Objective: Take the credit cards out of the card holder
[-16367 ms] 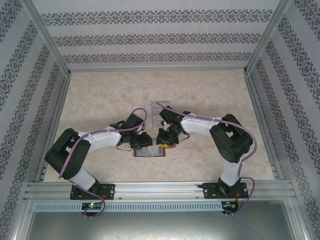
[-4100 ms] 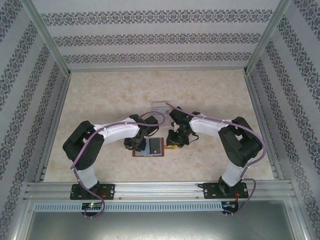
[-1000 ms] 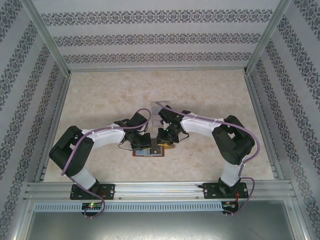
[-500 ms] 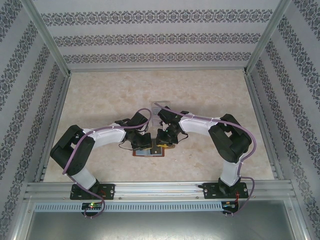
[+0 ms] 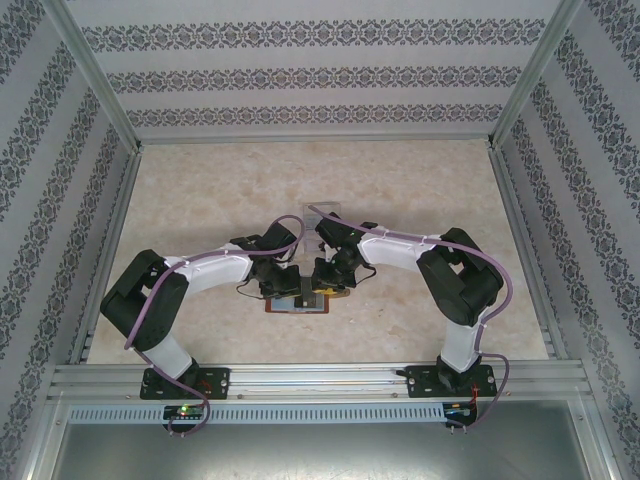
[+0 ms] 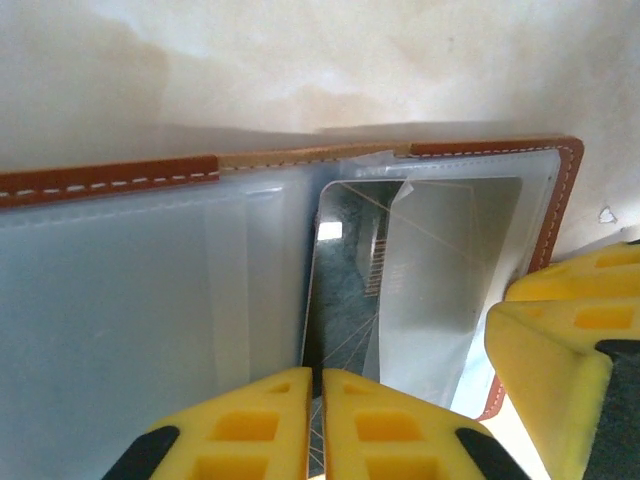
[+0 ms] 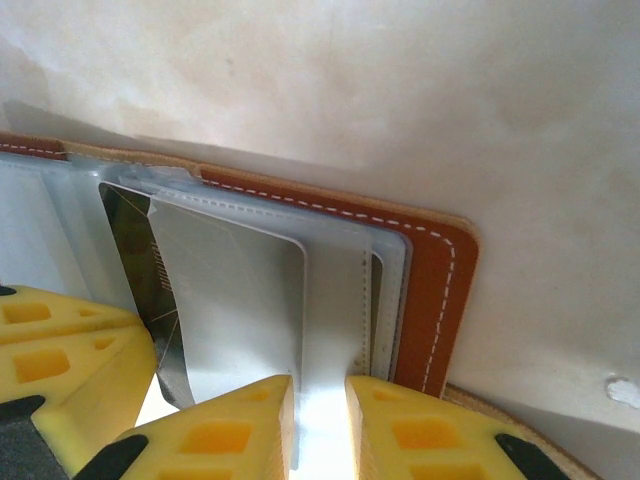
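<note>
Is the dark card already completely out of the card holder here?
No, in the left wrist view the dark card lies on the open card holder, its right part tucked under a translucent pocket.

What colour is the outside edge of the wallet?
Brown, with a line of white stitches. The card holder shows it best in the left wrist view.

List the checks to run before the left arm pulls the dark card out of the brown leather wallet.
1. Left gripper shut on the dark grey-black card: not ok, its fingers are slightly apart.
2. Dark card clear of the brown leather wallet: not ok, its far end is inside.
3. Right gripper pinning the wallet: cannot tell; its fingers straddle the edge panel.
4. Pale card free of the dark one: not ok, they overlap.
5. Wallet open flat on the beige marbled table: ok.
</note>
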